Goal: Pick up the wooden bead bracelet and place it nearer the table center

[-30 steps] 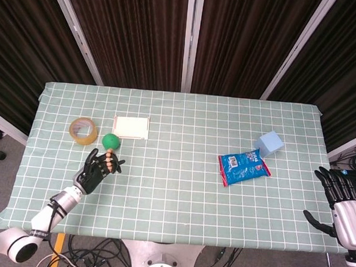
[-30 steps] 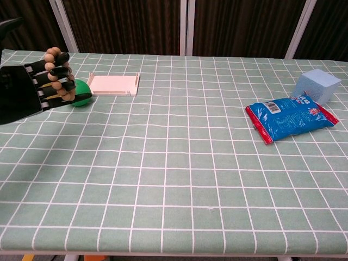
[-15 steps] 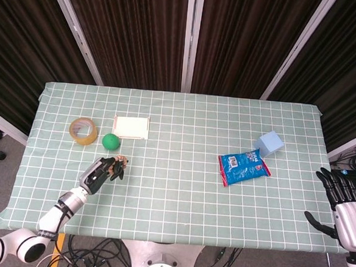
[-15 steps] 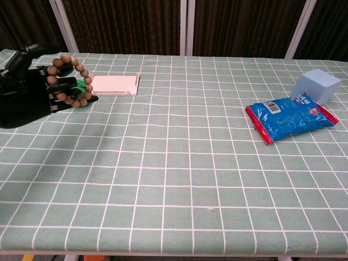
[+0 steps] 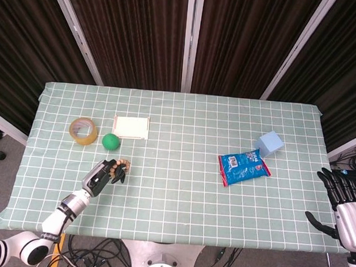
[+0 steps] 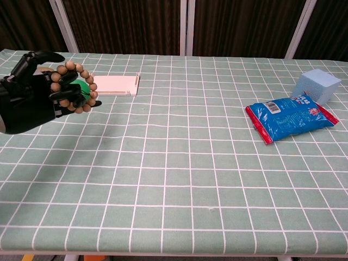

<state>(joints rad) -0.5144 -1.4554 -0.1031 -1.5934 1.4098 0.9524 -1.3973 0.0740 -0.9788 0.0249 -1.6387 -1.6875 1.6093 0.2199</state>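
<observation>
My left hand [image 5: 105, 173] [image 6: 33, 92] holds the wooden bead bracelet [image 5: 122, 167] [image 6: 76, 87] above the left part of the table, its fingers curled through the ring of tan beads. The bracelet hangs off the cloth, in front of the green ball [image 5: 110, 141]. In the chest view the ball shows through the bracelet's ring, partly hidden by the fingers. My right hand [image 5: 346, 203] hangs open beyond the table's right edge, holding nothing, and the chest view does not show it.
A roll of tape [image 5: 83, 130] lies at the left, with a cream flat box [image 5: 131, 127] [image 6: 113, 84] behind the ball. On the right lie a blue snack bag [image 5: 243, 166] [image 6: 290, 118] and a light blue cube [image 5: 269, 143] [image 6: 317, 85]. A green checked cloth [image 5: 180, 188] covers the table.
My left hand has carried the bracelet a little to the right and toward the table's front, turning so the bead ring faces more upward. The right hand has stayed put.
</observation>
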